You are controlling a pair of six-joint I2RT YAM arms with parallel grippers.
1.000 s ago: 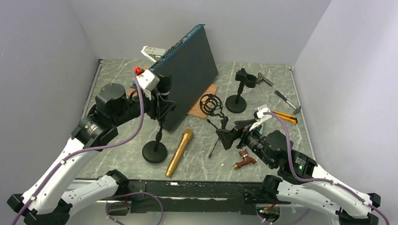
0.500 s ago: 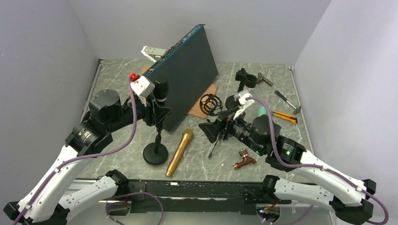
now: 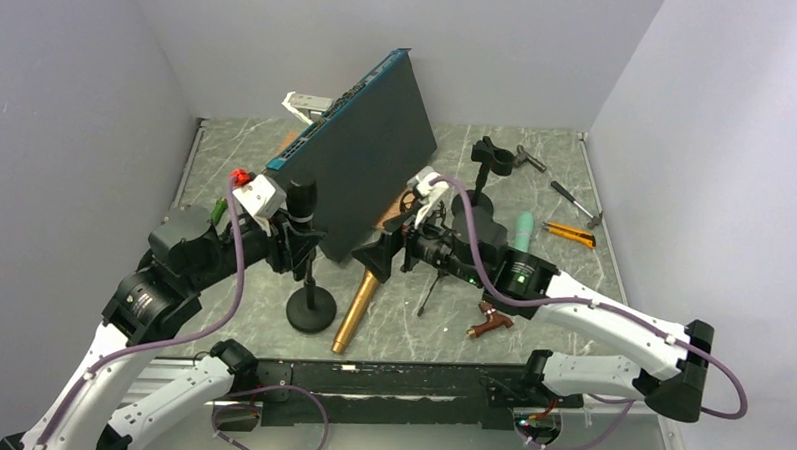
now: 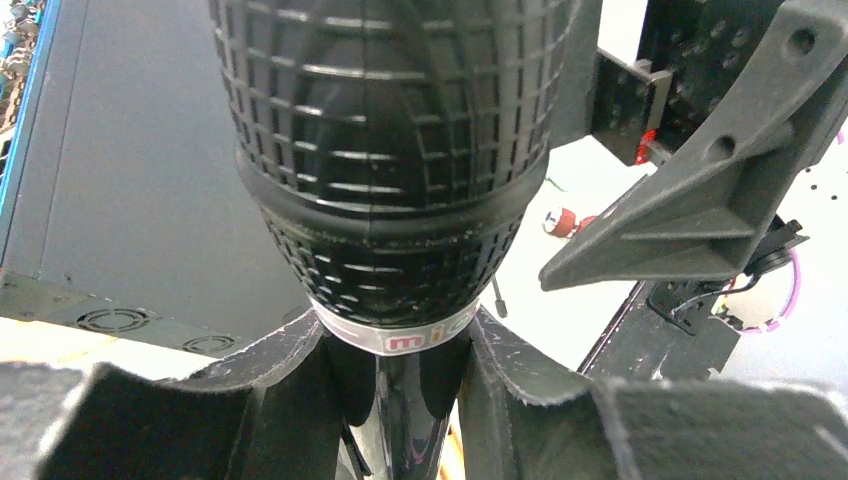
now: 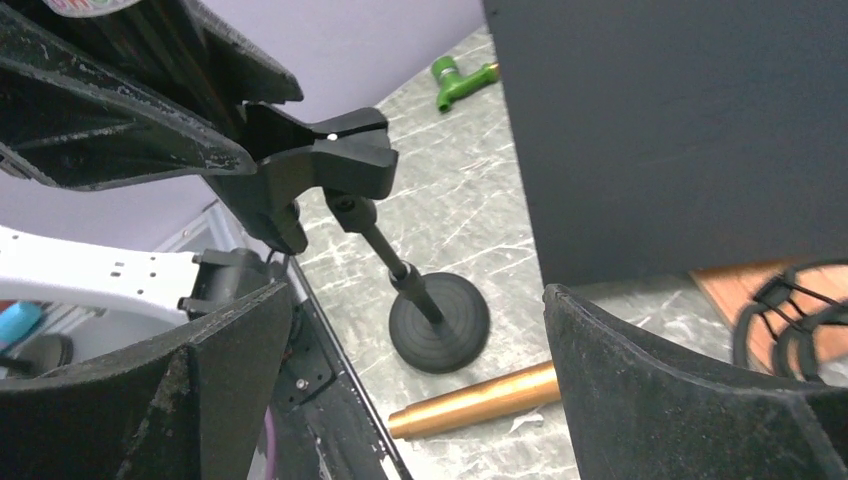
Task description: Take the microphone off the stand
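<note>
A black microphone point(image 3: 300, 200) stands tilted over a black stand point(image 3: 310, 309) with a round base. My left gripper point(image 3: 292, 243) is shut on the microphone's handle just below the mesh head point(image 4: 385, 150); its fingers point(image 4: 285, 385) press both sides of the handle. In the right wrist view the stand's clip point(image 5: 320, 165) sits right under those fingers, and whether the handle is still seated in it is hidden. My right gripper point(image 3: 382, 252) is open and empty, just right of the stand pole, high above the stand's base point(image 5: 438, 322).
A gold microphone point(image 3: 360, 302) lies on the table right of the stand base. A big dark board point(image 3: 377, 154) leans just behind. A second stand point(image 3: 481, 183), a shock mount point(image 3: 423, 208), a green cylinder point(image 3: 525, 229), a knife point(image 3: 570, 234) and a brown tool point(image 3: 491, 318) lie to the right.
My left gripper has pulled the black microphone left and lower, away from the board. My right arm has swung left across the table, open, up to the stand.
</note>
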